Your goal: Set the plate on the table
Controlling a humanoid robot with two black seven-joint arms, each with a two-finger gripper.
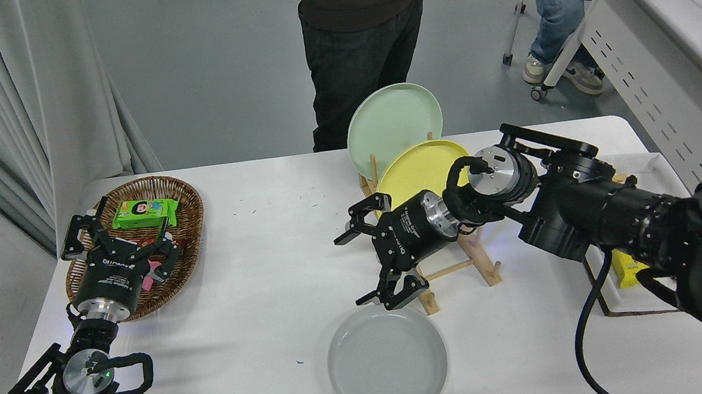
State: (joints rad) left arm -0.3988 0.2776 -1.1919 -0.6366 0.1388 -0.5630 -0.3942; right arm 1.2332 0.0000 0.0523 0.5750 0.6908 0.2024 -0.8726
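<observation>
Plate [387, 363] lies flat on table [268, 285], near front edge, apparently fully settled. Right gripper [365, 265] spread wide, empty, just above plate's far rim, by rack. Placement looks done; only retreat left. Left gripper [121, 239] parked over basket, splayed.
</observation>
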